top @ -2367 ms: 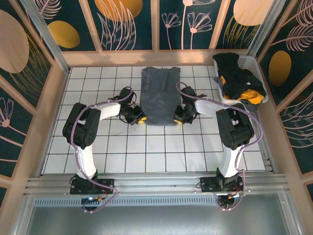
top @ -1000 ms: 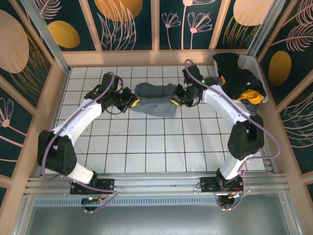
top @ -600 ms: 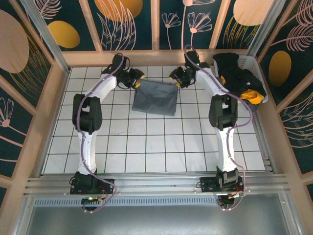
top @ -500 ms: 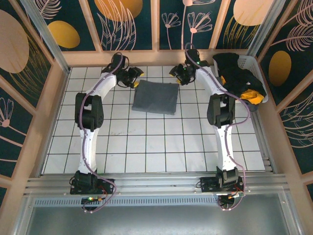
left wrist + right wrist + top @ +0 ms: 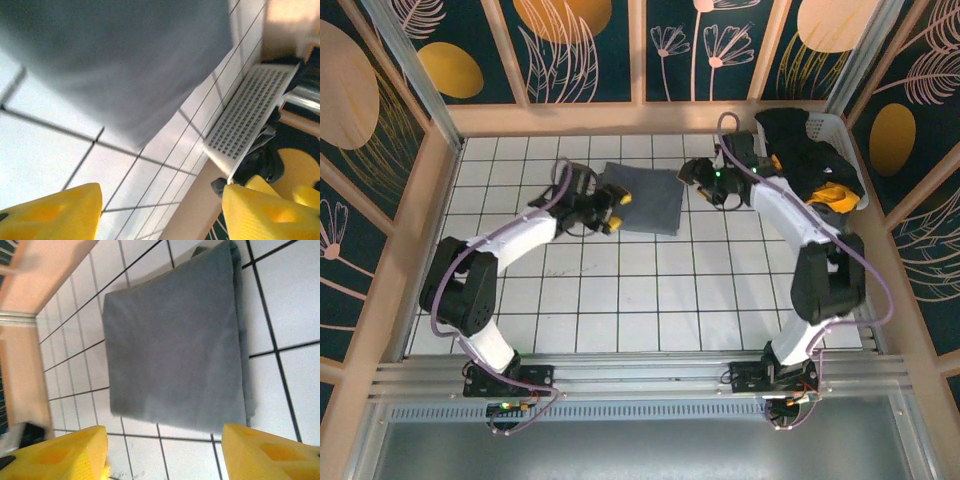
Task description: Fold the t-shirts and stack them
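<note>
Your left gripper (image 5: 617, 212) has its yellow fingers (image 5: 50, 215) spread wide with nothing between them, at the left edge of the folded slate-grey t-shirt (image 5: 642, 198). Your right gripper (image 5: 694, 184) is spread and empty too, just beside the shirt's right edge. The shirt lies flat on the white tiled table (image 5: 650, 300), toward its far side. Black t-shirts (image 5: 800, 150) and an orange-yellow t-shirt (image 5: 830, 192) sit heaped in the white laundry basket (image 5: 828, 124) at the far right corner.

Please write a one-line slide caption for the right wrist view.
Folded grey t-shirt lying flat on the tiled table, seen between the yellow fingers of the open right end effector.
</note>
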